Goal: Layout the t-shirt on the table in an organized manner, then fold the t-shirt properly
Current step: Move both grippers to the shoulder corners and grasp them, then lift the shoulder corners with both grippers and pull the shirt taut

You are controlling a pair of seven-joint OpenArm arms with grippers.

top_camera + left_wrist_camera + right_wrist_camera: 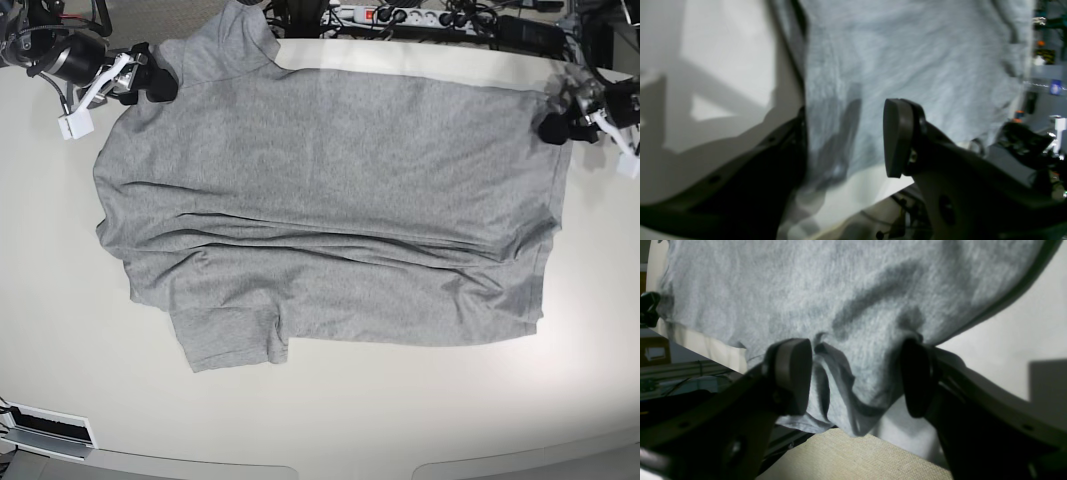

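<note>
1. Dark pads of the right hand [855, 380] stand spread wide, a bunched fold of the t-shirt [330, 215] between them, ungripped.
2. Closing there would likely pinch several layers and drag wrinkles.
3. At the surface's [400, 420] far edge, the left hand [846, 140] is open over the hem.
4. The shirt lies flat across the surface's far half, one sleeve overhanging the far edge; a tug could slide it off.

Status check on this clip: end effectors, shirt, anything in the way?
Left end effector open at hem edge. Right end effector open, sleeve cloth between jaws. T-shirt spread, wrinkled, on table. No obstructions.
</note>
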